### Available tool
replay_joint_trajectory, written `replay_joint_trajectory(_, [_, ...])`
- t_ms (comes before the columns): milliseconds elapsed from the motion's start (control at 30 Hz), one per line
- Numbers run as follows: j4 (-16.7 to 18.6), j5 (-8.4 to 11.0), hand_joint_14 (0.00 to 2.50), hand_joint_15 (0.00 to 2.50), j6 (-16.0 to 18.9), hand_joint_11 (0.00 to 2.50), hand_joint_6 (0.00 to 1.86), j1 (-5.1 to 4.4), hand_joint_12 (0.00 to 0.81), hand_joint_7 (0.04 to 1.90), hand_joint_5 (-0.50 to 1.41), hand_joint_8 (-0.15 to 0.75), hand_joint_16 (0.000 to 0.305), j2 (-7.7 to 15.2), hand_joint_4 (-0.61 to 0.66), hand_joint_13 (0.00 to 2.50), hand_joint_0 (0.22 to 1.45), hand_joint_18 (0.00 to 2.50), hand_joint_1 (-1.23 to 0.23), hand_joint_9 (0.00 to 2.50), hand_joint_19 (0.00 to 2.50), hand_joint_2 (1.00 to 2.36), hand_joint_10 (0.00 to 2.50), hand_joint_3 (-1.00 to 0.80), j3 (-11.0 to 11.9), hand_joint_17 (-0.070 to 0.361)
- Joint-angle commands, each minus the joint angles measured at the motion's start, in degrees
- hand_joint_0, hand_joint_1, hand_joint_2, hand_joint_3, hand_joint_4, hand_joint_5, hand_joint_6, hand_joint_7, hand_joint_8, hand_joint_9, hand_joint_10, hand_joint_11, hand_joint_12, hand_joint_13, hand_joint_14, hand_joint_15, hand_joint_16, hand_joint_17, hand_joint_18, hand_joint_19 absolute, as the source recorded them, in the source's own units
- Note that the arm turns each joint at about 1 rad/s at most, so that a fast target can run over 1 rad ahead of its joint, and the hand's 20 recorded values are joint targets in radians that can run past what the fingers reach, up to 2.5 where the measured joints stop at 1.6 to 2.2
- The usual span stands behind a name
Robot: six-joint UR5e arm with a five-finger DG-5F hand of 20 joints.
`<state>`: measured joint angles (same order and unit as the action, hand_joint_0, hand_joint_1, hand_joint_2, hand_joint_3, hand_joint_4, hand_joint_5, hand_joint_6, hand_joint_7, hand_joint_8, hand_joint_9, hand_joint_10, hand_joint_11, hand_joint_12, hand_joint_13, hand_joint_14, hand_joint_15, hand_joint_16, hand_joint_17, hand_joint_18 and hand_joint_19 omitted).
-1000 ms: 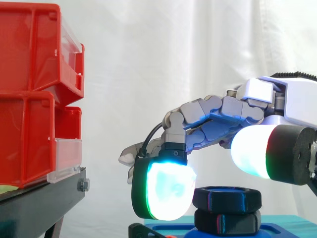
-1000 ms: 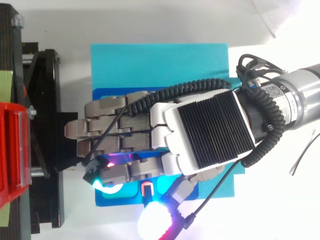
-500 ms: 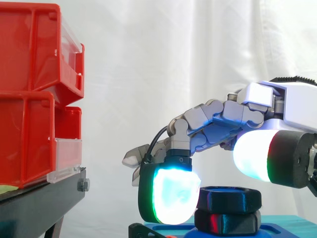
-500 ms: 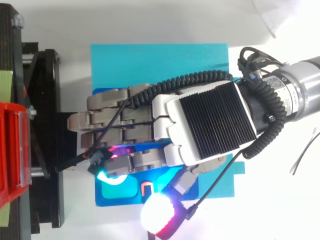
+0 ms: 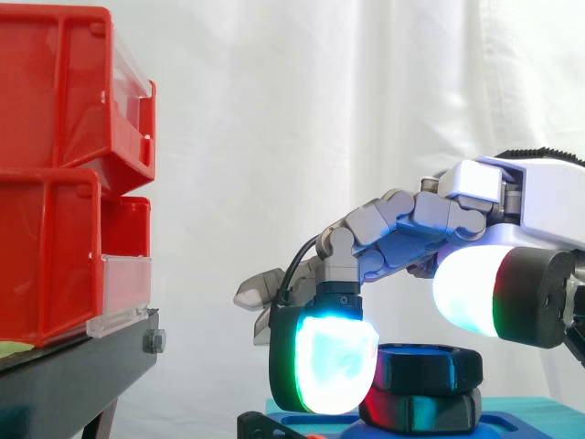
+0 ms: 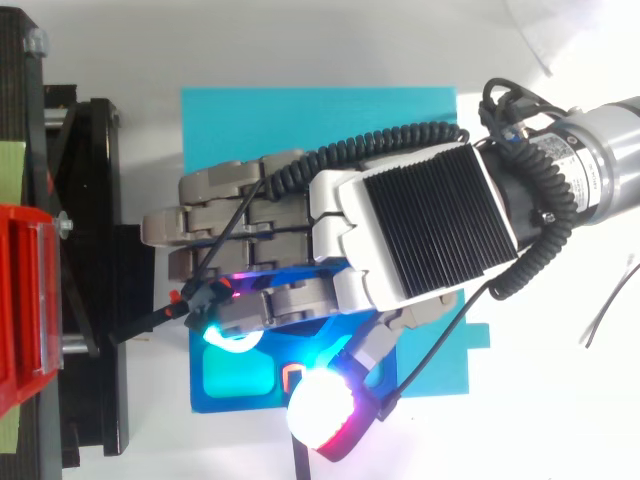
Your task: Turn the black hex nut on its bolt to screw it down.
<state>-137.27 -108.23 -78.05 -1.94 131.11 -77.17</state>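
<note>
The black hex nut [image 5: 430, 366] sits on top of a second black hex piece [image 5: 428, 410] on a blue base [image 5: 512, 422] at the bottom right of the side view. My hand [image 5: 411, 224] reaches over it from the right with its fingers curled down. One glowing white-green fingertip pad [image 5: 329, 361] lies against the nut's left side. The thumb pad [image 5: 471, 288] glows white and red just above the nut's right part. From above, the hand [image 6: 420, 235] covers the nut, and the blue base [image 6: 235, 385] shows below the fingers.
Stacked red bins [image 5: 55, 174] stand on a black stand [image 5: 73, 375] at the left, a short gap from the fingertips. A teal mat [image 6: 320, 120] lies under the blue base on the white table. The black stand [image 6: 90, 250] runs along the left.
The hand has shifted right and its glowing fingertip has closed onto the nut's left side. From above, the hand has swung slightly, with the thumb moving right.
</note>
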Motion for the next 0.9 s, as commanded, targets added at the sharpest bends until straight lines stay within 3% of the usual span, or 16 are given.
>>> replay_joint_trajectory(0, [-0.02,-0.14,0.00,0.06,0.00,0.40,0.83,0.27,0.312,0.95,-0.20,0.268,0.050,0.02,0.21,0.45,0.49,0.45,-0.29,0.63,0.24,1.00,0.01,-0.50,0.00,0.112])
replay_joint_trajectory(867, [-0.55,-2.43,0.00,0.06,0.00,0.40,0.83,2.11,0.312,0.95,-0.20,0.269,0.050,0.02,0.22,0.44,0.49,0.44,-0.29,0.63,0.24,1.00,0.01,-0.50,0.00,0.112])
